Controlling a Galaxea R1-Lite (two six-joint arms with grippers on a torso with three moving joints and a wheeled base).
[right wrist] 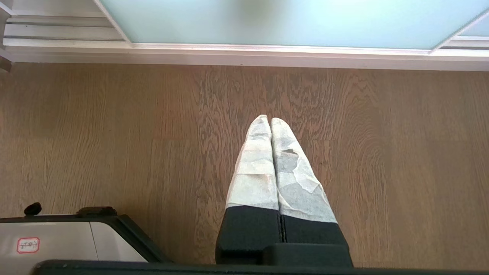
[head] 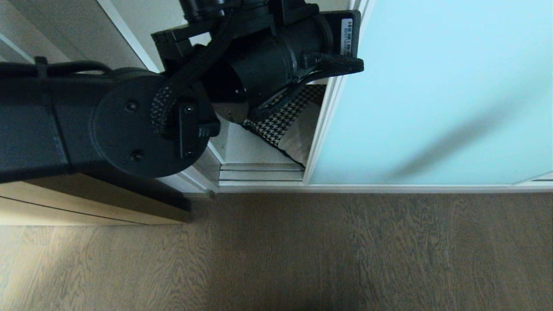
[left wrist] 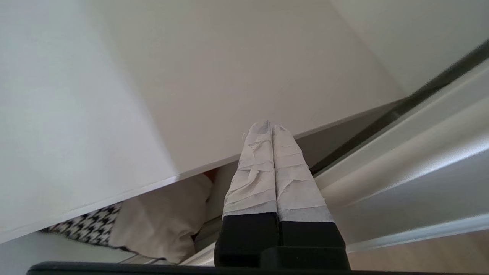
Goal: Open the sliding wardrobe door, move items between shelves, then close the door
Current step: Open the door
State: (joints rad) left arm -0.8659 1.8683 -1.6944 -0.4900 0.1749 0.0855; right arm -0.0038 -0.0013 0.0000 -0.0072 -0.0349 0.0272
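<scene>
While the sliding door (head: 432,95) stands partly open, leaving a narrow gap at its left edge, the left arm reaches up into that gap. In the left wrist view the left gripper (left wrist: 267,128) has its two taped fingers pressed together, holding nothing, its tip in front of the front edge of a white shelf (left wrist: 183,114). The cushion (head: 288,123) lies below that shelf, on the wardrobe's lowest board, leaning against the inside of the door frame; its houndstooth half faces the opening, and a pale patch shows beside it. So the cushion sits beneath the closed fingers and towards the near side of them, not ahead of them. Its long side seems to run from near to far into the wardrobe, though most of it is hidden behind the arm. The left arm is plainly the nearer one. The right gripper (right wrist: 270,122) hangs over the wood floor (right wrist: 114,133), fingers likewise pressed together and empty, well apart from the gap. To take the cushion, the left fingers would probably need to drop lower and spread first.
</scene>
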